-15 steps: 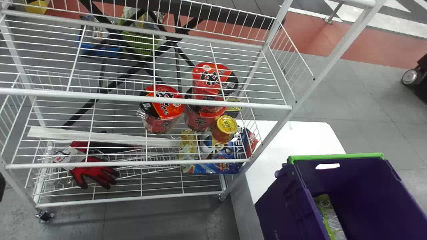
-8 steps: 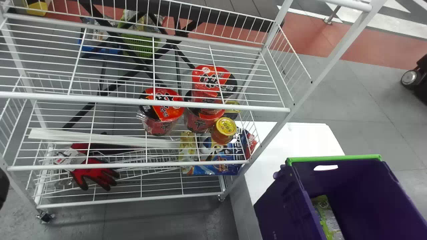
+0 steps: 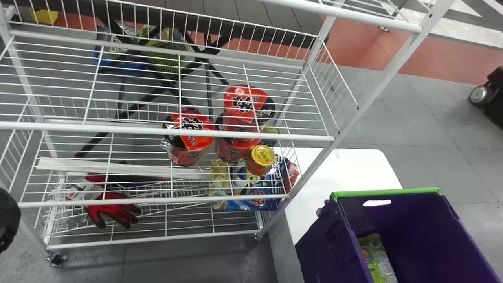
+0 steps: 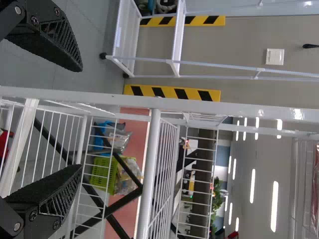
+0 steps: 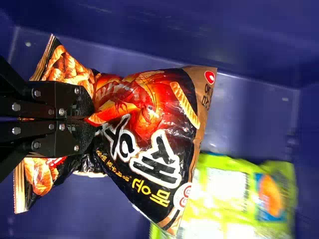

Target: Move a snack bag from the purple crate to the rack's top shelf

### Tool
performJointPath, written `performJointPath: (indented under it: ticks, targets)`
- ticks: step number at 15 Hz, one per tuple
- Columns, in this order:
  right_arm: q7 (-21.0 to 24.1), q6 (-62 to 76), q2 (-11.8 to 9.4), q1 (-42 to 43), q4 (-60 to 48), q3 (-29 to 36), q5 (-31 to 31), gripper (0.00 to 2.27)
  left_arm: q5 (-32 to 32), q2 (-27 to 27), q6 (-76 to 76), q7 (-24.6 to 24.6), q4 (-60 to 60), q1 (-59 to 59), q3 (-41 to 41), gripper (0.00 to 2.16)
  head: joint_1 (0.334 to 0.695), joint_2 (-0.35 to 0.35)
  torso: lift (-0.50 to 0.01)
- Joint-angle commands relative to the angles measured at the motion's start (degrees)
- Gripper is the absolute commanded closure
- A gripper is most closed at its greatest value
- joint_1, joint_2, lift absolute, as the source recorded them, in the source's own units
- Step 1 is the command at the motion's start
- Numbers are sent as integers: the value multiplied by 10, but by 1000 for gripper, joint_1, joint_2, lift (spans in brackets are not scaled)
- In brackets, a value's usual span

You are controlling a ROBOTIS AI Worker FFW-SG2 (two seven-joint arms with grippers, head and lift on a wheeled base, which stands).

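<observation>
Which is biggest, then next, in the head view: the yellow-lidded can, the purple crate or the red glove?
Largest to smallest, as they look there:
1. purple crate
2. red glove
3. yellow-lidded can

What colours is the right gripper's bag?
The snack bag is black, red and tan, clearest in the right wrist view.

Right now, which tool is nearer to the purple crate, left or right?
Right. The right tool is at the purple crate, pinching the dark snack bag; the left tool is away from it, by the white rack.
</observation>
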State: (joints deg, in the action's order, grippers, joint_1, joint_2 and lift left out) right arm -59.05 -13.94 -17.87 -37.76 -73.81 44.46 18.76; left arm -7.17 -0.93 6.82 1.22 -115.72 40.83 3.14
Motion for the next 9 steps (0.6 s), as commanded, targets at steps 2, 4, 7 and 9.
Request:
performJointPath:
  ticks: [2, 4, 7, 9]
  targets:
    - [-3, -10, -1, 15, -11, -3, 0, 1652, 5, 1, -5, 6, -11, 10, -5, 134, 695, -350, -395]
    - [-5, -25, 0, 17, -22, -5, -1, 1652, 6, 1, -5, 7, -15, 13, -5, 134, 695, -350, -387]
    - [-11, -43, 0, 19, -35, -6, -2, 1649, 7, 1, -6, 9, -26, 14, -6, 134, 695, -350, -376]
    - [-12, -48, 0, 19, -42, -3, -3, 1652, 8, 1, -8, 10, -32, 17, -7, 134, 695, -350, -367]
